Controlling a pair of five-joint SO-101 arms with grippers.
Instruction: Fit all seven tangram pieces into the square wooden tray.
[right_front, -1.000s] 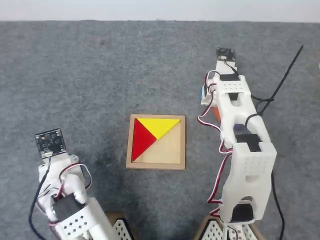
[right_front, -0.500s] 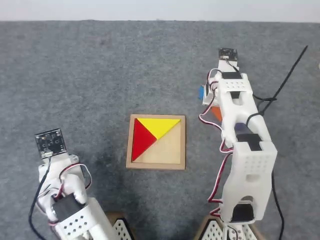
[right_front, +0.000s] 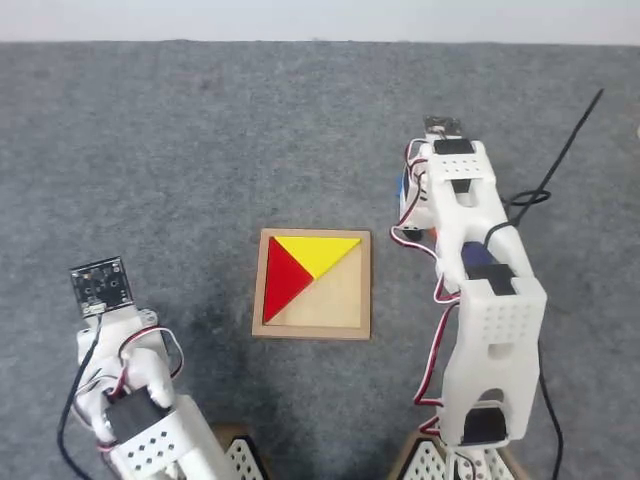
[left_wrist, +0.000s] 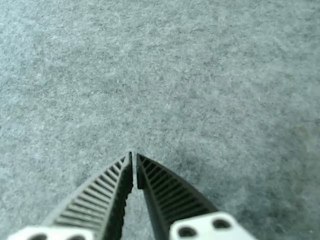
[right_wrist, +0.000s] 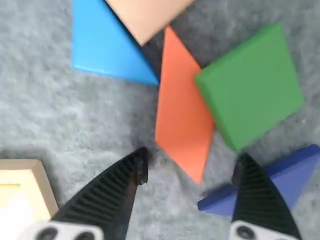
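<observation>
From my console, the right gripper (right_wrist: 193, 165) hangs with its fingers spread wide and holds nothing. The near tip of the orange parallelogram (right_wrist: 182, 125) lies in the gap between them, closer to one finger than the other, and I cannot tell whether either finger touches it. Past the fingertips, the green square (right_wrist: 250, 87) sits against one long edge of the parallelogram. On the other side, a corner of the light blue triangle (right_wrist: 105, 47) meets it. A tan piece (right_wrist: 147, 15) touches that triangle but is cut off at the frame edge, so I cannot tell its shape. A dark blue piece (right_wrist: 282, 172) shows on both sides of one finger and is partly hidden behind it (a triangle, perhaps, but I cannot be sure).

The square wooden tray (right_front: 312, 334) lies well apart from the left gripper and near the right one. One corner of it shows beside the base of a right finger. A yellow triangle (right_front: 316, 252) and a red triangle (right_front: 283, 277) lie flat inside, edge to edge. In the high view the right arm (right_front: 480, 300) covers most of the loose pieces.

The left gripper (left_wrist: 135, 156) has its fingers pressed nearly together, with nothing between them but grey mat (left_wrist: 200, 75). On the small dark board (right_front: 100, 285) atop the left arm (right_front: 135, 410), any marking is too small for me to read.
</observation>
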